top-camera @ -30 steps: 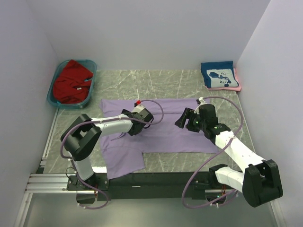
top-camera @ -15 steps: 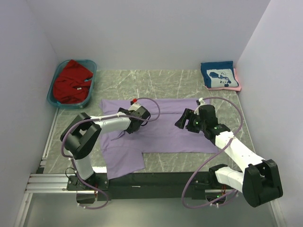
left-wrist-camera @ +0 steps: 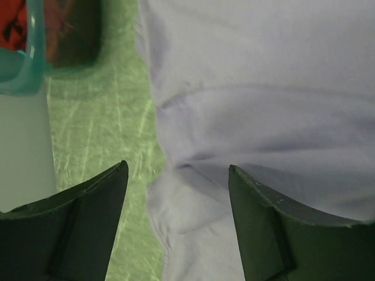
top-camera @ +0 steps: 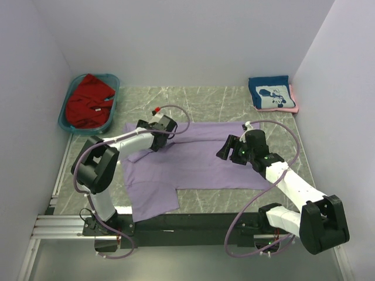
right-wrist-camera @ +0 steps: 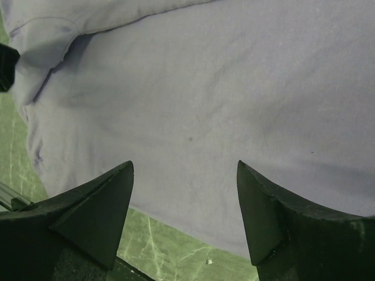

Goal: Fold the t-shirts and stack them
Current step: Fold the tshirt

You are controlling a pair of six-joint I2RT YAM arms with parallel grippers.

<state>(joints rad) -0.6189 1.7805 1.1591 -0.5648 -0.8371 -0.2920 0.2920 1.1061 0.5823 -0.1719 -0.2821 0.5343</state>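
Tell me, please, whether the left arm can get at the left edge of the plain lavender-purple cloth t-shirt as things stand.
Probably yes: the left gripper stands open over that edge of the plain lavender-purple cloth t-shirt, with nothing between.

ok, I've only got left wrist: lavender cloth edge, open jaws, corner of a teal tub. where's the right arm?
Observer: Right gripper hovers over the right half of the lavender shirt, jaws open, holding nothing.
Operator: anything folded yet?
Observer: A folded navy shirt lies on a pink shirt at the far right corner of the table.
Operator: how's the lavender one lying overall?
Observer: Spread out across the middle, its near-left part reaching the front edge.
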